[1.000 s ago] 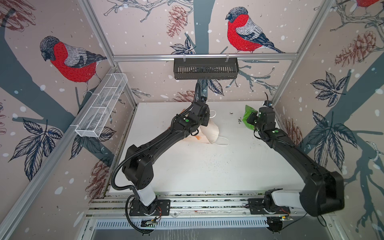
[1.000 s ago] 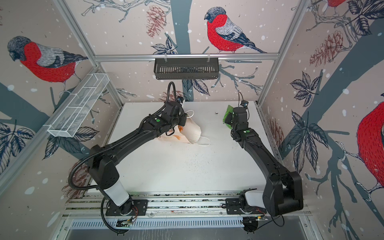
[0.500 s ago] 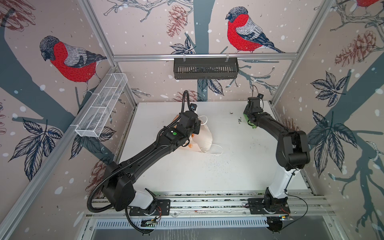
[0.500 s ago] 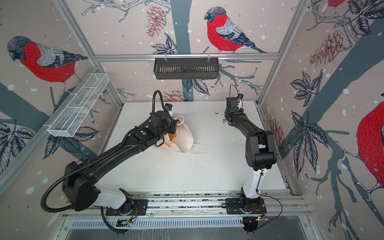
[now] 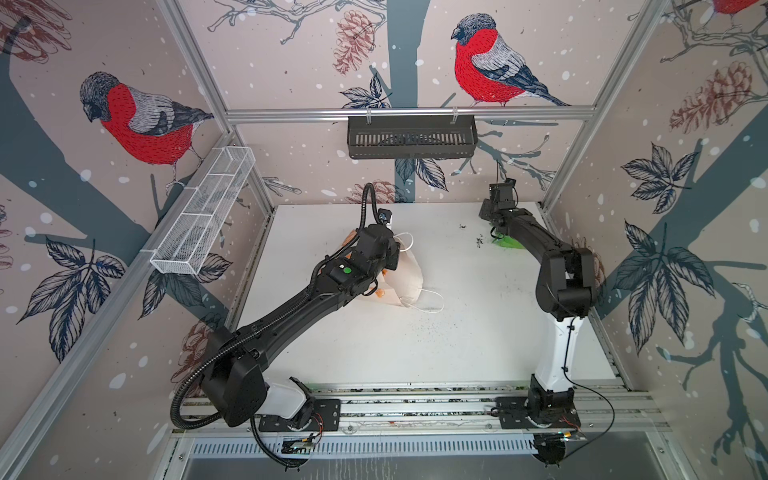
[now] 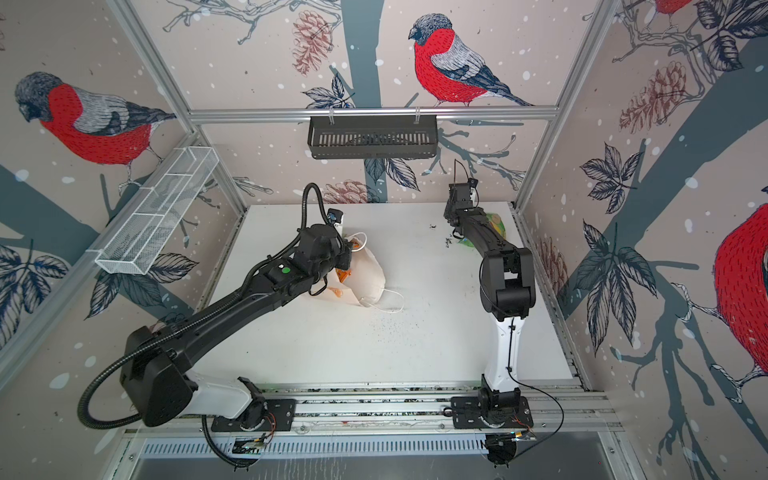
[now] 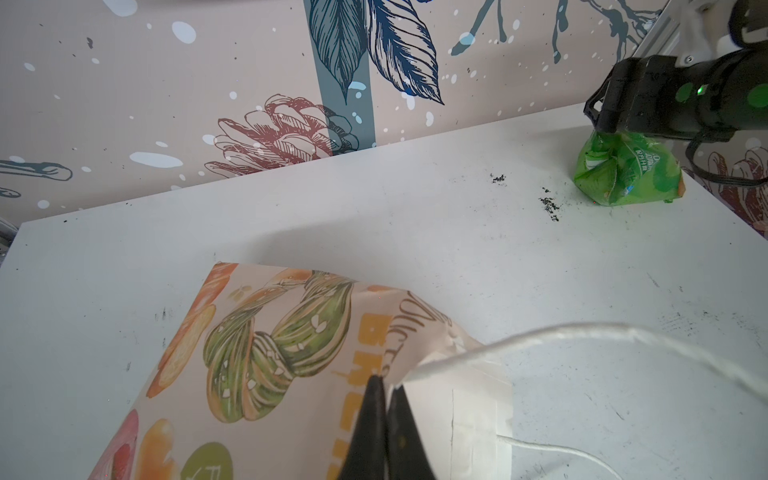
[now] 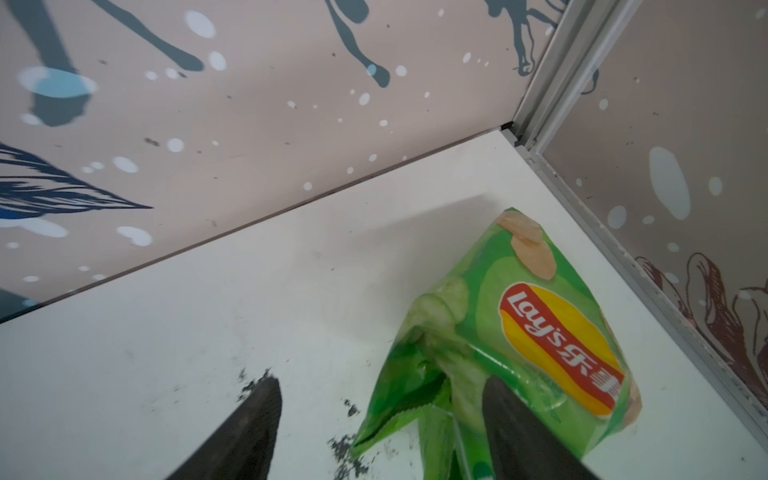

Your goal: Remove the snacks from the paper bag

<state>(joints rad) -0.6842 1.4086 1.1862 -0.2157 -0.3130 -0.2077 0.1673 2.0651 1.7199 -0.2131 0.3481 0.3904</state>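
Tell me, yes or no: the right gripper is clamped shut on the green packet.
No, the right gripper has its fingers wide apart, and the green packet lies on the table partly between them.

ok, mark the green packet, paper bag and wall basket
green packet (image 8: 557, 345): right wrist view, its red-yellow logo.
paper bag (image 7: 270, 345): left wrist view, its printed side.
wall basket (image 5: 411, 141): a top view, its slotted front.

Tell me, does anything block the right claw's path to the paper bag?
Nothing visible does: only table lies between the open right claw and the paper bag. The left claw is shut on the bag's edge.
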